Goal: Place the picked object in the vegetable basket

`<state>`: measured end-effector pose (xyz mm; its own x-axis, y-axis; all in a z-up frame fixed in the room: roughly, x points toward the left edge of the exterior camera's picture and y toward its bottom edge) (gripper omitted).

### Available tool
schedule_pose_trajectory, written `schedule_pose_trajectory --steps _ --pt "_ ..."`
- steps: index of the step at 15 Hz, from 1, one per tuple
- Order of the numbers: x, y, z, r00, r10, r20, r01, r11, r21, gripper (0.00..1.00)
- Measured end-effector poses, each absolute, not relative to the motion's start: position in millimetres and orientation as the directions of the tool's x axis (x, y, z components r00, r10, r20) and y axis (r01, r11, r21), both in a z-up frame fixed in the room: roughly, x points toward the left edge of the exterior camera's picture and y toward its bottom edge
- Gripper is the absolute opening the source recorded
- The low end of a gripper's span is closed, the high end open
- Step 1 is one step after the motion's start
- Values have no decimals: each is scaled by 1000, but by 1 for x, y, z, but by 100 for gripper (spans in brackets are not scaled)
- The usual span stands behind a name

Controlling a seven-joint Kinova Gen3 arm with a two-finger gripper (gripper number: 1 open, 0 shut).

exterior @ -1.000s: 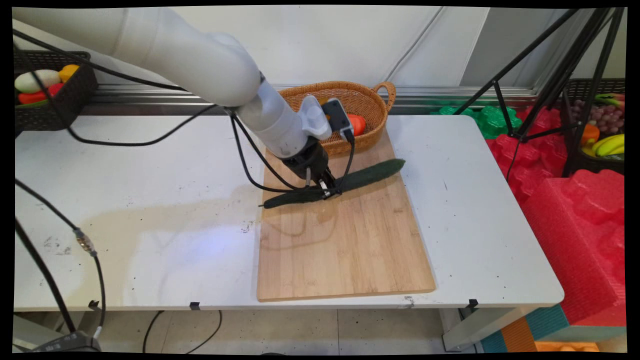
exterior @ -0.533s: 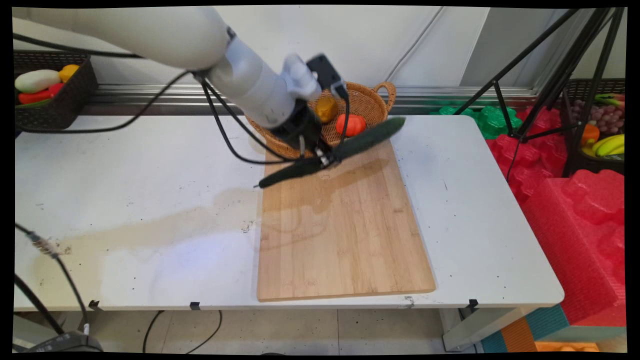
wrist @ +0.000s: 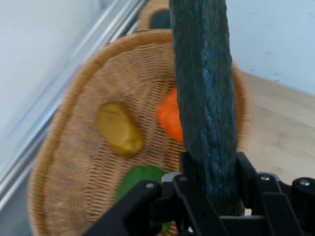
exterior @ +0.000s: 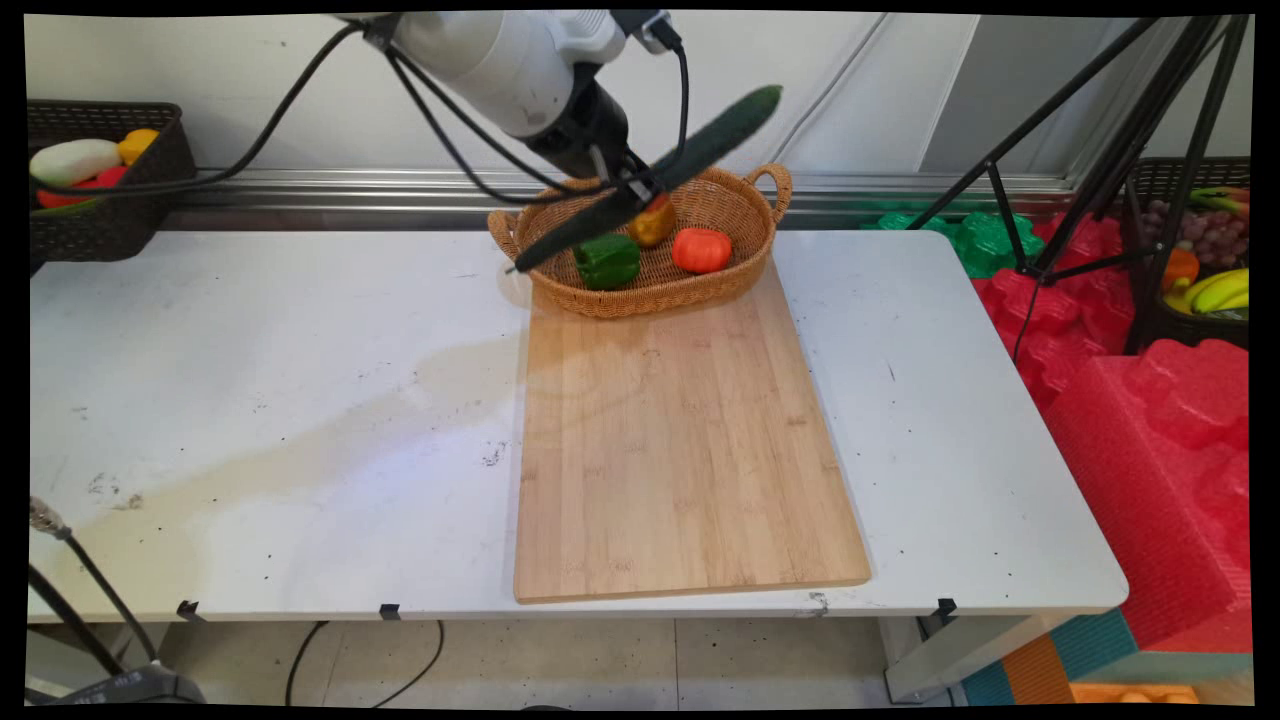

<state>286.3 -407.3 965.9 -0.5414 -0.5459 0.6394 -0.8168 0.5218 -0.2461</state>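
Clamped on the middle of a long dark green cucumber (exterior: 650,178), the black two-finger gripper (exterior: 640,188) hangs high above the far end of the table; both fingers press the cucumber's sides in the hand view, so it is held across its width. That mid-length grip probably explains how the cucumber balances: it tilts, its left tip low over the basket's near-left rim and its right tip raised toward the wall.

Going left to right beneath it, an oval woven wicker basket (exterior: 745,275) with 2 loop handles sits at the table's back edge, touching the far end of a rectangular pale wooden cutting board (exterior: 680,460) lying on the white table (exterior: 250,420). Inside the basket lie 3 items: a green bell pepper (exterior: 607,261), a yellow-brown rounded vegetable (exterior: 655,222) partly behind the cucumber, and an orange-red ribbed tomato-like piece (exterior: 701,249). The cucumber touches none of them, as far as the views show.
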Motion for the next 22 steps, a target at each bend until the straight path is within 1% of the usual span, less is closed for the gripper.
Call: schedule_pose_trajectory --steps 6,11,14,18,22 --pt "301 -448 959 -557 -574 600 -823 479 -305 0" --pt "309 -491 936 -628 -588 510 -777 512 -366 0" --pt "308 -511 919 -643 -601 475 -765 530 -366 0" --pt "301 -527 900 -645 -618 450 -764 543 -349 0" --pt "293 -532 888 -628 -633 452 -777 540 -322 0"
